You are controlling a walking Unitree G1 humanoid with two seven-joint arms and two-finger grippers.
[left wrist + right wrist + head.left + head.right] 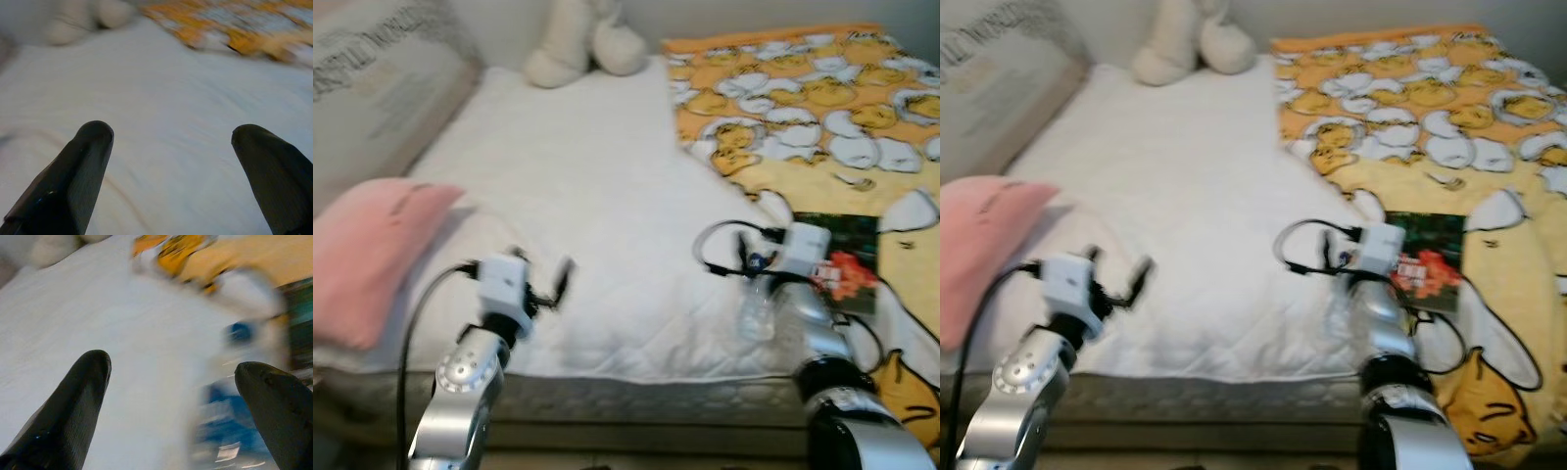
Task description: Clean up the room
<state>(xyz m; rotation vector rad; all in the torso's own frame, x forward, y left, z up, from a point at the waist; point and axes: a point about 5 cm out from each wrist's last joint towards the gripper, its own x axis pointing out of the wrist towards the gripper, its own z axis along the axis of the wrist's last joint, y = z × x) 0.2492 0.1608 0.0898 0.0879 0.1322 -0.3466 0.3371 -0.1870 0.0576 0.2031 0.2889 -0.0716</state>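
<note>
A clear plastic bottle (756,308) with a blue cap lies on the white bed (597,186) near its front edge. My right gripper (171,364) hovers just over it. Its black fingers (78,401) are open, and the blurred bottle (220,401) shows close before them, nearer one finger. A green book (847,259) with a red picture rests on the yellow duck blanket (803,88), right beside the right wrist. My left gripper (553,284) hangs open over bare sheet at the front left, with nothing between its fingers (83,161).
A pink pillow (372,250) lies at the bed's left edge, with a big beige pillow (372,88) behind it. A cream plush toy (587,44) sits at the head of the bed. The mattress's front edge (636,397) runs just before my arms.
</note>
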